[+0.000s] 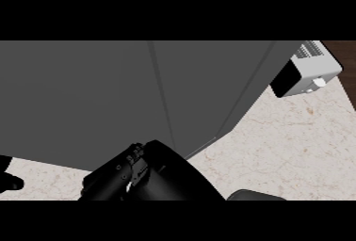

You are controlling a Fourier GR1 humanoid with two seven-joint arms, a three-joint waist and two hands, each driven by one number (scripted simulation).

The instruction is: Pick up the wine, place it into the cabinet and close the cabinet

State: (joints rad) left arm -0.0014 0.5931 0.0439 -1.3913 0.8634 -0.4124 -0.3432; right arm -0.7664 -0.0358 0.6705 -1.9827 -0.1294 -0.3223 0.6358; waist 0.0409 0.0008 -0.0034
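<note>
The grey cabinet (pixel 104 99) fills the upper left of the head view, with a thin seam down its front and its doors flush. No wine bottle shows anywhere. My right hand (pixel 139 174) comes up from the lower edge at the centre, and its black fingers (pixel 133 157) lie against the cabinet's lower front edge with nothing held. Only a small black part of my left hand (pixel 7 178) peeks in at the far left edge, low beside the cabinet.
A white appliance with a black face (pixel 306 70) stands at the top right, just beyond the cabinet's right side. Pale marbled counter (pixel 292 150) spreads to the right and below. A dark rounded shape (pixel 254 195) sits at the lower edge.
</note>
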